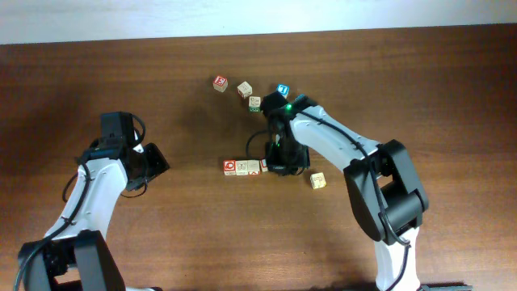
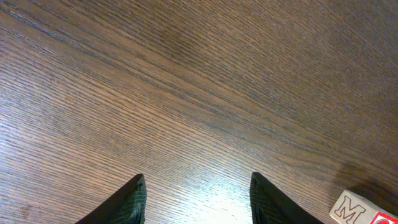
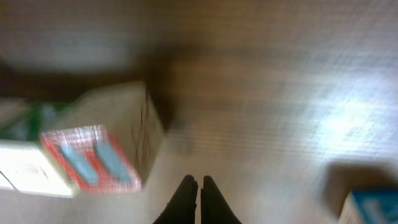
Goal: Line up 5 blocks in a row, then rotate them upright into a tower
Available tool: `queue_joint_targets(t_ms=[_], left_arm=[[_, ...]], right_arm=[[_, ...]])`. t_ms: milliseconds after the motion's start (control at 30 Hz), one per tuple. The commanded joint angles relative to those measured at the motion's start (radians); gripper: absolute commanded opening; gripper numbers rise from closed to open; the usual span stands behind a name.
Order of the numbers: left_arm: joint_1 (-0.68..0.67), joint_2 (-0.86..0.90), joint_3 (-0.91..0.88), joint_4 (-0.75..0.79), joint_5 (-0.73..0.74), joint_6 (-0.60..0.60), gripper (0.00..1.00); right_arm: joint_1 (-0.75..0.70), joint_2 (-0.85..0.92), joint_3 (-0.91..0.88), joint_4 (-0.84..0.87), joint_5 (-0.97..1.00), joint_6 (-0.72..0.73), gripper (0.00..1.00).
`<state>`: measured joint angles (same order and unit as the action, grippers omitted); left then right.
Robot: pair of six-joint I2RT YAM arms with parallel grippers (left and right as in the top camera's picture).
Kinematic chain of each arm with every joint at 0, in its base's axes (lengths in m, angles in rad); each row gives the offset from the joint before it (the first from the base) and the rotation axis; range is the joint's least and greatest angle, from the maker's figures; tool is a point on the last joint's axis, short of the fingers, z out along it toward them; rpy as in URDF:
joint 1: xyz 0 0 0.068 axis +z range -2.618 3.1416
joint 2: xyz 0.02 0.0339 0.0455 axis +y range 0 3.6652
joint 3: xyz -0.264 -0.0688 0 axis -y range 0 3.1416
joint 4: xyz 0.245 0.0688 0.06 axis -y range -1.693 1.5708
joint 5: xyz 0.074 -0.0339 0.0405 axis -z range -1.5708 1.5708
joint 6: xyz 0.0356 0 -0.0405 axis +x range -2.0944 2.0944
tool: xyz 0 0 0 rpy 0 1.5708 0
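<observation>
Several small wooden letter blocks lie on the table. At the back are a red-faced block (image 1: 220, 83), two beige ones (image 1: 244, 89) (image 1: 254, 103) and a blue-faced one (image 1: 283, 89). A short row (image 1: 242, 167) begins with a red-faced block (image 1: 230, 167), and a lone beige block (image 1: 318, 180) lies to its right. My right gripper (image 1: 276, 168) (image 3: 199, 196) is shut and empty at the row's right end, beside a blurred red-and-blue-faced block (image 3: 93, 158). My left gripper (image 1: 157, 159) (image 2: 199, 193) hangs open over bare wood, with a block marked M (image 2: 354, 211) off to its right.
The brown wooden table (image 1: 420, 89) runs to a pale back edge. In the right wrist view, a blue-faced block (image 3: 373, 208) shows at the lower right corner. The right arm (image 1: 339, 137) crosses above the space between the back blocks and the row.
</observation>
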<state>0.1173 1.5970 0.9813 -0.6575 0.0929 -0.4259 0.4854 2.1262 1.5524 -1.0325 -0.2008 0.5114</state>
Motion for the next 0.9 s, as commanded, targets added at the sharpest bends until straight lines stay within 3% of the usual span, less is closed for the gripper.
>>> queue_joint_targets(t_ms=[0, 133, 400, 667, 867], left_arm=[[0.003, 0.006, -0.006, 0.0, -0.004, 0.016, 0.51], [0.003, 0.006, -0.006, 0.006, -0.004, 0.016, 0.51], [0.003, 0.006, -0.006, 0.006, -0.004, 0.016, 0.52], [0.003, 0.006, -0.006, 0.006, -0.004, 0.016, 0.52], [0.003, 0.006, -0.006, 0.006, -0.004, 0.016, 0.52]], right_arm=[[-0.039, 0.007, -0.004, 0.061, 0.022, -0.075, 0.07], [-0.047, 0.007, -0.004, 0.209, 0.009, -0.195, 0.11], [-0.022, 0.007, -0.004, 0.245, -0.096, -0.276, 0.11], [-0.008, 0.007, -0.004, 0.211, -0.095, -0.264, 0.09], [-0.013, 0.007, -0.004, 0.206, -0.072, -0.169, 0.1]])
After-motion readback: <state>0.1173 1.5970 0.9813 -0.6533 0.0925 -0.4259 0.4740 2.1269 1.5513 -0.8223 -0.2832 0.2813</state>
